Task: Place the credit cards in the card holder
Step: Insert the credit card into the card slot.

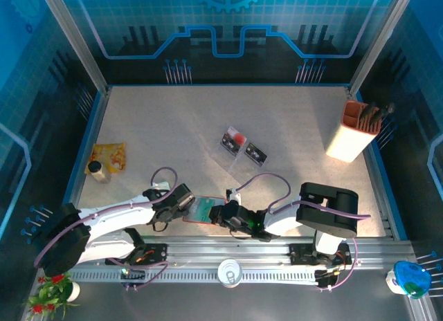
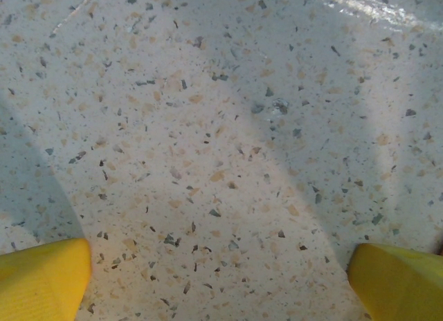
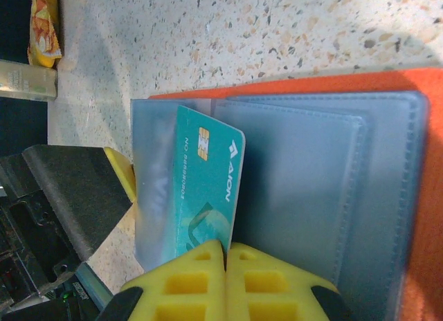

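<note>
Fingertips of the right gripper are pressed tight together on the lower edge of a teal card, which stands between the frosted flap and the grey-blue pocket of the open card holder. That holder lies flat on the speckled table, near its front edge, between the two arms. Just beside it, the left gripper hangs spread wide over bare tabletop, grasping nothing.
</note>
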